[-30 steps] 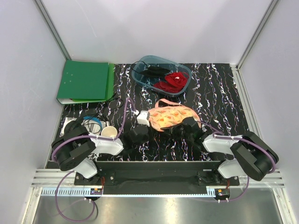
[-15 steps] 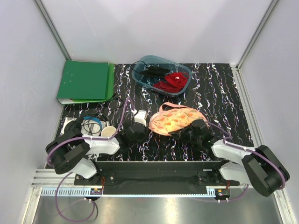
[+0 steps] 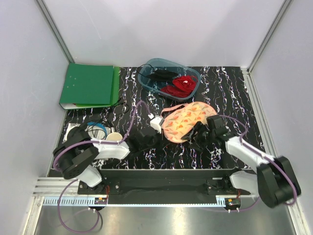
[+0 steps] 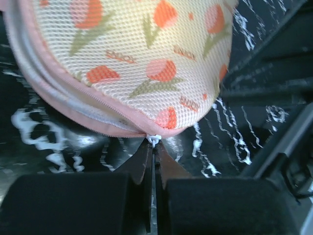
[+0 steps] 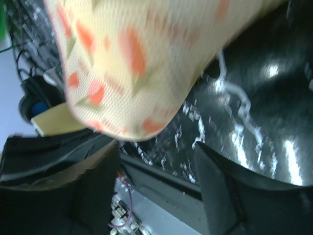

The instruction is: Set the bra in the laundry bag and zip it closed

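The laundry bag (image 3: 188,120), peach-pink mesh with orange print, lies folded shut in the middle of the table. Its pink zip runs along the edge facing the left wrist camera (image 4: 98,105). My left gripper (image 3: 159,128) (image 4: 154,146) is shut on the small white zip pull (image 4: 154,140) at the bag's near-left edge. My right gripper (image 3: 199,136) (image 5: 156,147) stands open just beside the bag's near-right edge (image 5: 132,63), with nothing between its fingers. The bra is hidden.
A blue-grey tub (image 3: 146,81) at the back holds a red garment (image 3: 182,84) and a black garment (image 3: 159,75). A green binder (image 3: 88,85) lies at the back left. A paper cup (image 3: 114,137) and a tangle of cables (image 3: 96,128) sit near the left arm.
My right gripper has opened, let go of the bag and swung right. The bag has shifted right and back, and my left gripper followed it, still shut on the zip pull.
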